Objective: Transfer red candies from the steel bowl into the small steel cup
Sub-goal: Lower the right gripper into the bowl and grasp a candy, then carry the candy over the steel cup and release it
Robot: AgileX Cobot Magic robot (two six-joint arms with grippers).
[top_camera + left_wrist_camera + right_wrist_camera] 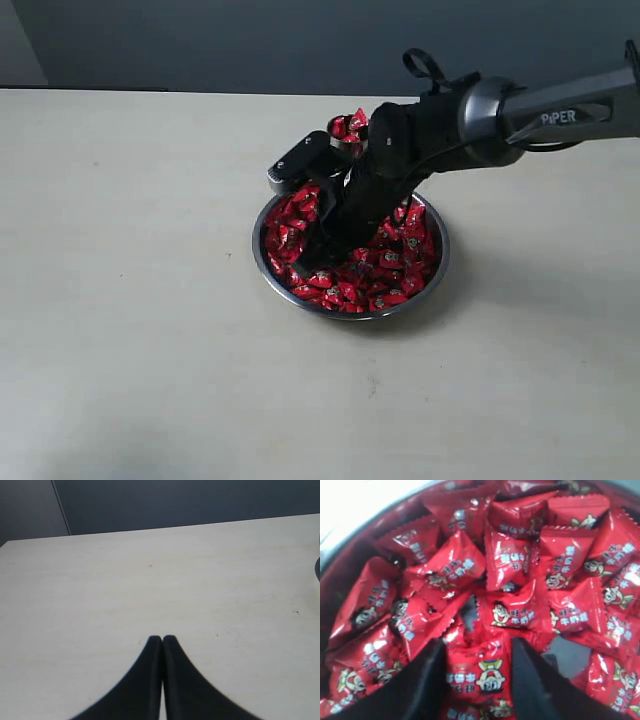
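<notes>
The steel bowl (262,262) sits mid-table, heaped with red candies (400,260). Just behind it stands the small steel cup (343,146), with a few red candies (350,124) piled at its top and the arm covering part of it. My right gripper (310,265) reaches down into the bowl's left part. In the right wrist view its jaws (479,645) are open, one finger on each side of a single red candy (477,672) lying in the heap. The left gripper (162,638) is shut and empty over bare table, outside the exterior view.
The pale tabletop (130,300) spreads all round the bowl. A dark wall (250,40) runs behind the table's far edge. The right arm (520,115) comes in from the right, above the cup.
</notes>
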